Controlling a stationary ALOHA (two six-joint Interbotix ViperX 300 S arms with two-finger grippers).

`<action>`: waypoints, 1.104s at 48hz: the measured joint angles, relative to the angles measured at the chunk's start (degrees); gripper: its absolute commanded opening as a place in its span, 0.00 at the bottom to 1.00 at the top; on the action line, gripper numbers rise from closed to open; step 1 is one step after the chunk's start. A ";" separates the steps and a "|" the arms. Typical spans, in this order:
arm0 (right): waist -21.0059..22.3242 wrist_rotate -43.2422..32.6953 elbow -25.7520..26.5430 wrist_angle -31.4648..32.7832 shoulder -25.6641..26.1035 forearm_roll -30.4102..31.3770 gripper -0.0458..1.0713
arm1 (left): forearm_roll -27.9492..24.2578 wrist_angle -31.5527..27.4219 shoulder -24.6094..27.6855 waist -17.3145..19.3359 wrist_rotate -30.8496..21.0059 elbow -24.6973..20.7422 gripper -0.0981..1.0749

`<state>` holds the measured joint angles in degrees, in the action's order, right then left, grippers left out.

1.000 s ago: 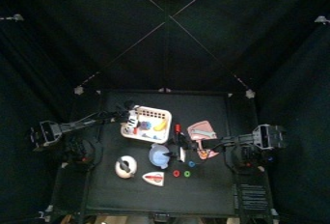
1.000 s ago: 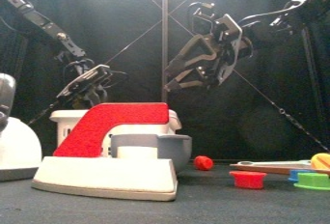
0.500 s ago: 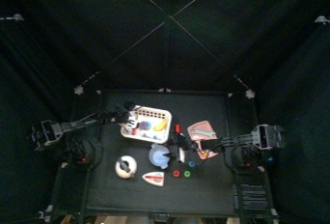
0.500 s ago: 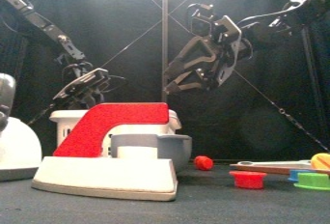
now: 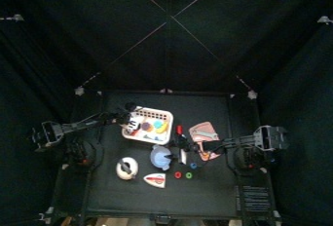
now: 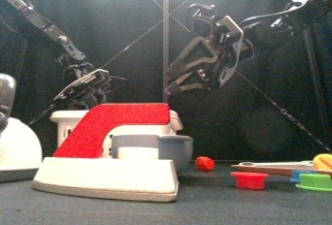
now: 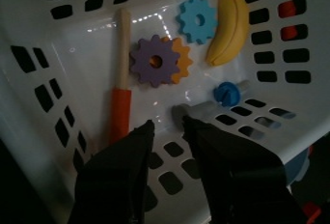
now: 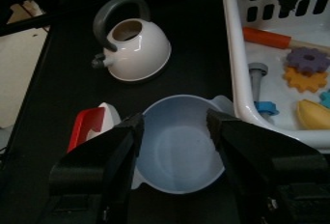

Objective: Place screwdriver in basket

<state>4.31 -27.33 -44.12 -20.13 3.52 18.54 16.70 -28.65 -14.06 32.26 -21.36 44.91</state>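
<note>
The white slotted basket (image 5: 130, 114) stands at the table's back left; it also shows in the front view (image 6: 62, 124) and the right wrist view (image 8: 287, 14). The screwdriver (image 7: 122, 91), with an orange handle and a pale shaft, lies on the basket floor beside a purple gear (image 7: 156, 61). My left gripper (image 7: 169, 143) hangs open and empty just above the basket's inside. My right gripper (image 8: 178, 129) is open and empty, raised above a pale blue bowl (image 8: 180, 155); in the front view it hangs high (image 6: 195, 69).
The basket also holds a blue gear (image 7: 200, 15), a yellow banana (image 7: 230, 27) and a small blue piece (image 7: 226, 95). A white kettle (image 8: 135, 46), a red and white toy iron (image 6: 111, 156), a pink-red fan-shaped piece (image 5: 203, 132) and small coloured caps (image 6: 249, 179) stand on the table.
The things in the basket have shifted. Both grippers have drifted very slightly in the front view; the basket has not moved.
</note>
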 measured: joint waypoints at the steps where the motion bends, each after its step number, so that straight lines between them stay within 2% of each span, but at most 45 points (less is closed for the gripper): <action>1: 0.00 0.00 0.00 0.09 0.00 0.00 0.83 | 0.09 0.09 -0.09 0.00 -0.09 0.09 0.71; 16: -0.09 0.00 0.00 0.35 0.00 0.00 0.83 | -0.79 3.25 -2.20 -0.09 0.09 0.00 0.71; 53: 0.00 0.00 0.09 0.79 0.00 -0.09 0.83 | -2.29 3.43 -2.37 -1.58 0.79 0.00 0.70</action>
<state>4.31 -27.33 -44.03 -19.34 3.52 18.46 14.41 -25.22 -16.44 30.67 -20.57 44.91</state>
